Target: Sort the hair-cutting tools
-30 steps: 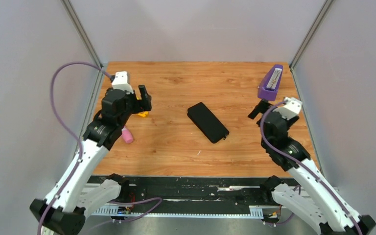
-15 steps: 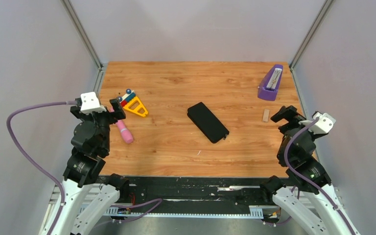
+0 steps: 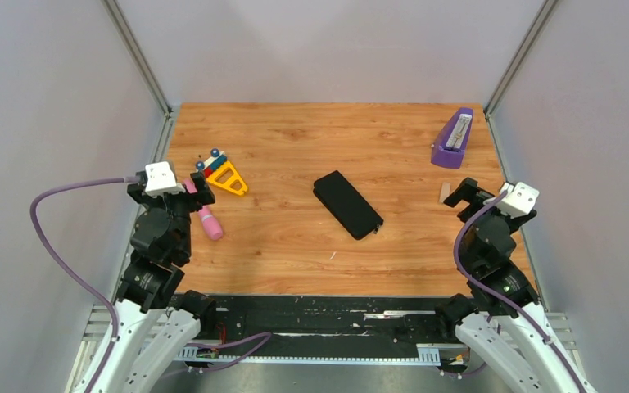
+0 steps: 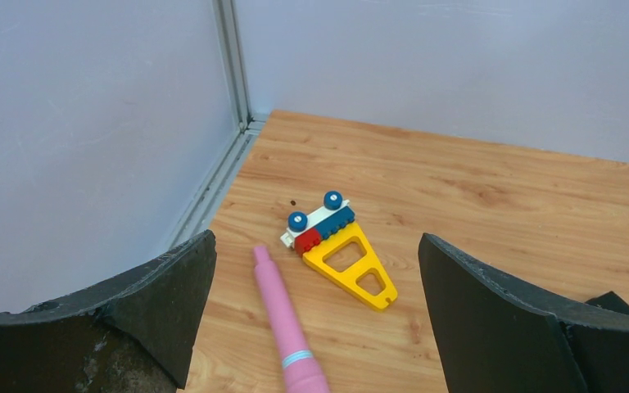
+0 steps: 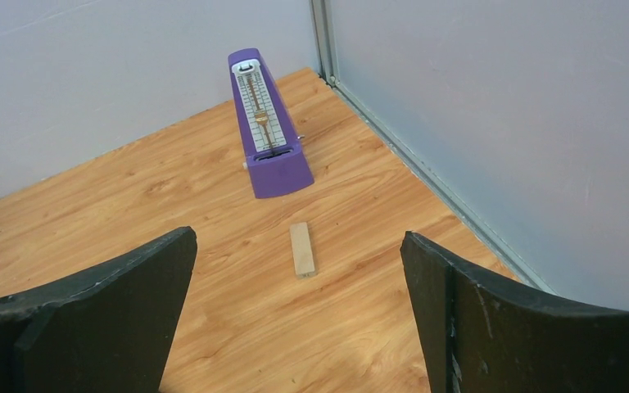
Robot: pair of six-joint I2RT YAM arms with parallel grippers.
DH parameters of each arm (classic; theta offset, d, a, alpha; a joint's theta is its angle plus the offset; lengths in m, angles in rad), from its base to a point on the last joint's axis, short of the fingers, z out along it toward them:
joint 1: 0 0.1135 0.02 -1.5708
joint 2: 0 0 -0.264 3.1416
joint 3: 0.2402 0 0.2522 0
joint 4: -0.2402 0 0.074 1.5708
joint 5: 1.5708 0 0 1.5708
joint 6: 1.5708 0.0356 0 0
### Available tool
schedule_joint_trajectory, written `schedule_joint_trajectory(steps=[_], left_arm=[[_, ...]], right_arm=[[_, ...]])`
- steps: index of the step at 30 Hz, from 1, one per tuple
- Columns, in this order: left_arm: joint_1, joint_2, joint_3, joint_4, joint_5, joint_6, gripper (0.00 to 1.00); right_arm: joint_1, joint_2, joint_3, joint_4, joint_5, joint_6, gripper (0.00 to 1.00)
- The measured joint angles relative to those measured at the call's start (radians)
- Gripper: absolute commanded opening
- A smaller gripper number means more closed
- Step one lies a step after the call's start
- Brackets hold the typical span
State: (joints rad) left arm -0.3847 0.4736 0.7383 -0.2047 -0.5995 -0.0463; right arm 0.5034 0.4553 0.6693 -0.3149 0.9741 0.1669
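Observation:
No comb and no scissors show in any view. A black rectangular zip case [image 3: 347,204] lies shut at the middle of the table. My left gripper [image 3: 169,192] is open and empty at the left edge, just near of a pink tube [image 3: 207,219]; the tube lies between the fingers in the left wrist view [image 4: 287,327]. My right gripper [image 3: 487,201] is open and empty at the right edge, near of a small wooden block [image 3: 445,192]. The left wrist view [image 4: 315,270] and the right wrist view [image 5: 299,246] show both grippers' jaws wide apart.
A yellow triangular toy with red, blue and white bricks [image 3: 223,174] lies at the left, also in the left wrist view [image 4: 340,246]. A purple metronome [image 3: 452,139] stands at the back right, behind the wooden block [image 5: 301,249]. Grey walls close in both sides.
Both arms pulled back from the table toward the near corners, uncovering the toy and the block. In the last half second both moved slightly inward again.

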Motion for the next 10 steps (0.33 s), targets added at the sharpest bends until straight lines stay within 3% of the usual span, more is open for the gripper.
schedule_joint_trajectory(steps=[10], left_arm=[[0.0,0.019,-0.012,0.035,0.015,0.0,1.0]], right_arm=[[-0.121,0.0,-0.019,0.051,-0.097,-0.018,1.0]])
